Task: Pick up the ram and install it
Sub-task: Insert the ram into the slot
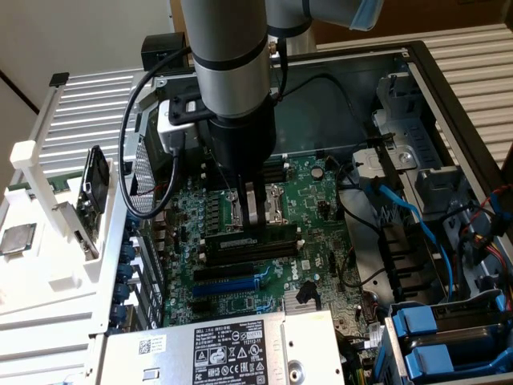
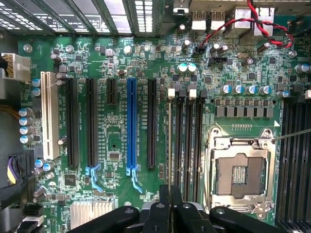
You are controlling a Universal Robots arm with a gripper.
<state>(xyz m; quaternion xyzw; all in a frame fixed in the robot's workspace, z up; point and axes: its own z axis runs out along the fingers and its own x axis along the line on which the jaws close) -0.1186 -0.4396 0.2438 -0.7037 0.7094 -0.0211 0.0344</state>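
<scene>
The ram [image 1: 276, 235] is a long green stick with black chips and a pale label. It stands on edge along a black memory slot [image 1: 232, 255] on the motherboard [image 1: 313, 228], beside the empty processor socket [image 2: 240, 172]. My gripper [image 1: 248, 218] points straight down onto the middle of the ram's top edge, its fingers [image 1: 255, 204] shut on it. In the wrist view the ram [image 2: 168, 145] shows edge-on as a thin line running out from between the shut fingertips of the gripper [image 2: 170, 206], alongside the parallel memory slots [image 2: 189, 145].
The open computer case has a drive cage [image 1: 417, 168] and blue cables [image 1: 401, 212] on the exterior view's right. A power supply [image 1: 232, 349] sits at the front. A white tray [image 1: 48, 265] holding a square silver chip [image 1: 18, 239] stands outside the case. Black and blue expansion slots [image 2: 131, 126] lie beside the memory slots.
</scene>
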